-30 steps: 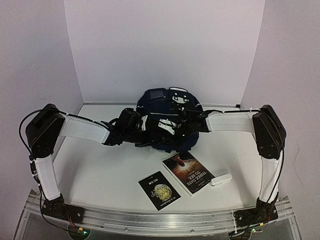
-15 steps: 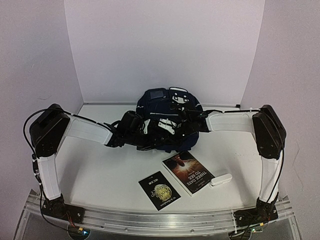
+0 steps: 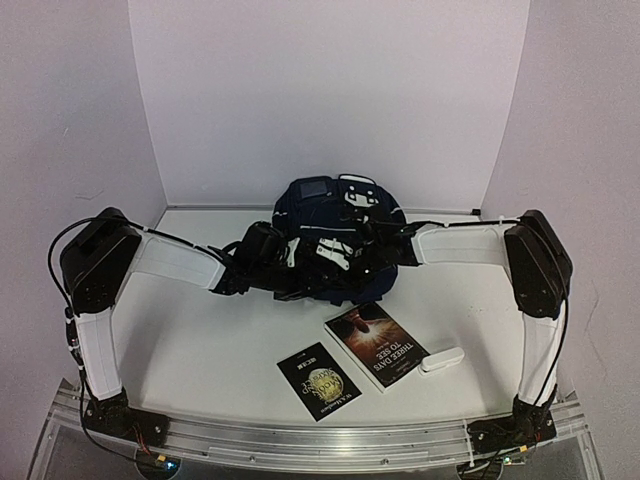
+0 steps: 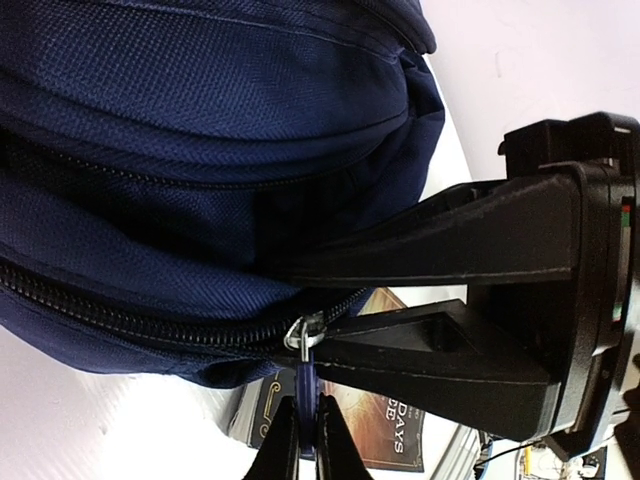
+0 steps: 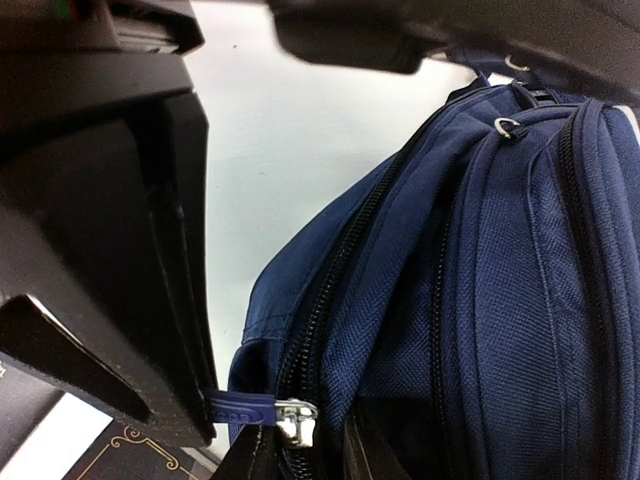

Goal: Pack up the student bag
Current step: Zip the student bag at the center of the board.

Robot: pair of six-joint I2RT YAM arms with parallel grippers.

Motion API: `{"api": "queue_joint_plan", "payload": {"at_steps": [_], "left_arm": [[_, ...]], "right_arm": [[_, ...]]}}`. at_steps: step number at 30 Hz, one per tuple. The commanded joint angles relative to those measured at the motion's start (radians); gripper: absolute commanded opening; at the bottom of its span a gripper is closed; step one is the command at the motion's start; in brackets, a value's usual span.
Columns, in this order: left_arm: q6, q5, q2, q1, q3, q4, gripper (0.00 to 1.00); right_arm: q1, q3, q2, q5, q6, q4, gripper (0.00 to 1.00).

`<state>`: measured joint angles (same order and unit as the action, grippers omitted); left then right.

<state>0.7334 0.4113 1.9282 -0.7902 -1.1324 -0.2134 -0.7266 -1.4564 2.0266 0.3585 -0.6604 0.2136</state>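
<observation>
The student bag (image 3: 335,215) is seen at the centre of the top view, set on the rear part of the white tabletop (image 3: 220,340) and flanked by both arms. Its blue zipper pull (image 4: 305,385) is pinched in the closed jaws of the left gripper (image 4: 300,445), at the bottom of the left wrist view. A fold of the bag's fabric just beside the slider is clamped in the narrowly parted jaws of the right gripper (image 5: 305,455).

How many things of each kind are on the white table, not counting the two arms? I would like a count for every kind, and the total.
student bag: 1
books: 2
small white object: 1
Total: 4
</observation>
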Motion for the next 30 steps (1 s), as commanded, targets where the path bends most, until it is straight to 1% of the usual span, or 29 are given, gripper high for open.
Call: {"api": "queue_joint_plan", "payload": {"at_steps": [1,6,11,15,17,20,24,26,29,30], "left_arm": [[-0.026,-0.059,-0.058,0.011,0.002,0.030,0.00],[-0.047,-0.132,-0.113,0.014,0.018,0.128,0.00],[-0.039,-0.190,-0.161,0.030,0.059,0.177,0.00],[-0.041,-0.208,-0.177,0.049,0.068,0.194,0.00],[-0.042,-0.207,-0.177,0.058,0.068,0.195,0.00],[-0.051,-0.193,-0.172,0.065,0.061,0.189,0.00],[-0.059,-0.149,-0.152,0.065,0.043,0.170,0.00],[-0.057,-0.140,-0.148,0.065,0.041,0.163,0.00],[-0.060,-0.140,-0.151,0.063,0.046,0.162,0.00],[-0.061,-0.149,-0.155,0.065,0.047,0.168,0.00]], "right_arm": [[-0.018,0.036,-0.043,-0.067,-0.052,-0.009,0.21],[-0.001,0.056,-0.062,-0.134,-0.061,-0.003,0.10],[0.028,0.084,-0.106,-0.142,-0.068,0.008,0.08],[0.054,0.091,-0.134,-0.136,-0.072,0.029,0.07],[0.062,0.093,-0.145,-0.136,-0.078,0.042,0.11],[0.070,0.087,-0.148,-0.141,-0.080,0.062,0.24],[0.072,0.084,-0.135,-0.139,-0.083,0.075,0.33],[0.071,0.078,-0.128,-0.130,-0.078,0.080,0.34],[0.071,0.059,-0.118,-0.109,-0.063,0.091,0.40],[0.070,0.053,-0.114,-0.103,-0.064,0.098,0.39]]}}
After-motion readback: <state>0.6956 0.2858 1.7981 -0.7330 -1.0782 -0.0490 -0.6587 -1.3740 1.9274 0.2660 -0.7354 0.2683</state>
